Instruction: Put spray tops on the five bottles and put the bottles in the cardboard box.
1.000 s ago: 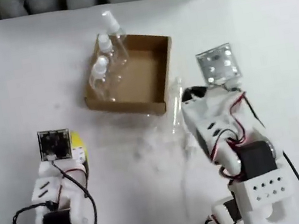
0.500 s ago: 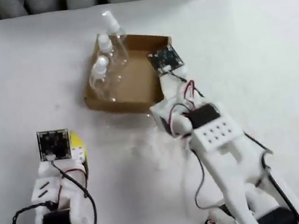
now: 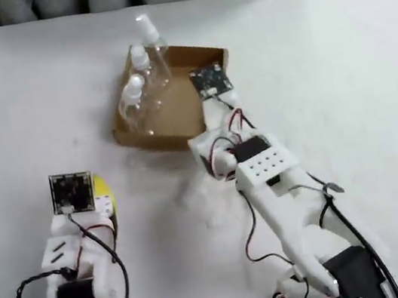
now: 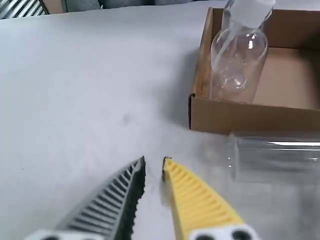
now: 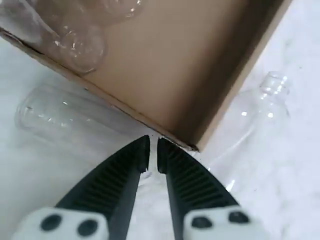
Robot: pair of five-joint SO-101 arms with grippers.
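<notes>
Cardboard, matte brown, forms the one square open-topped box (image 3: 181,110) on the white bench (image 3: 334,42); in the high view we count three clear plastic bottles with white spray tops (image 3: 133,95) standing at its left side. In the left wrist view the left gripper (image 4: 153,161), ribbed grey and yellow fingers almost meeting on nothing, hangs over the bench near one clear lying bottle (image 4: 275,157) just outside the box. In the right wrist view the right gripper (image 5: 153,145), black ribbed fingers nearly together and empty, sits above the box corner, where we count two smooth clear bottles (image 5: 65,117) lying against the outer walls.
</notes>
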